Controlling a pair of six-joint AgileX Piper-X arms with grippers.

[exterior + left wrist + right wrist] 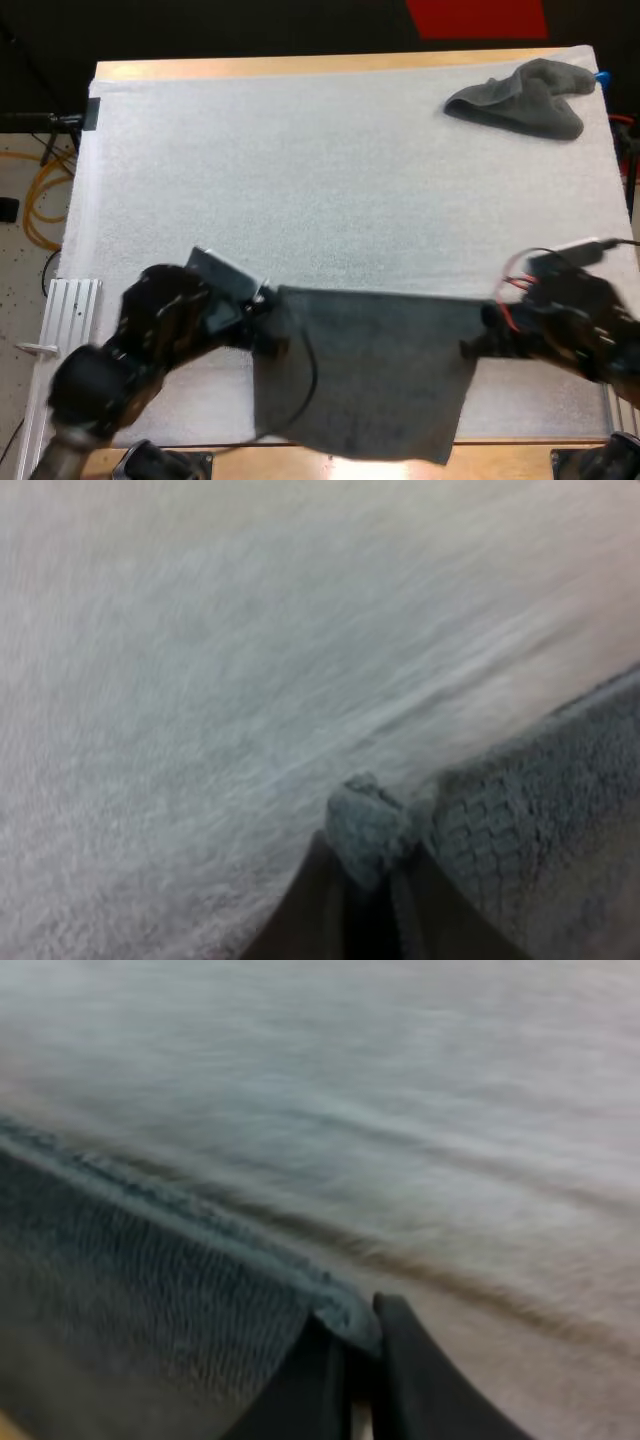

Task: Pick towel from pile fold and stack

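My left pincer (262, 298) pinches one top corner of the towel (365, 370), and my right pincer (485, 335) pinches the other. The edge between them is pulled into a nearly straight line. From that edge the towel spreads open toward the near edge of the surface (300, 66), roughly midway along it, and its lower edge reaches that near edge.

In the left wrist view, the left pincer (365, 865) has its fingers pressed on a bunched corner of the towel (520, 820) from both sides, with the white mat (200, 680) beyond. In the right wrist view, the right pincer (350, 1335) clamps the towel's hem, and the towel (150, 1280) runs away from it over the mat (400, 1080).

A crumpled towel (520, 100) lies on the mat (300, 170) at the far right corner, well apart from both pincers.
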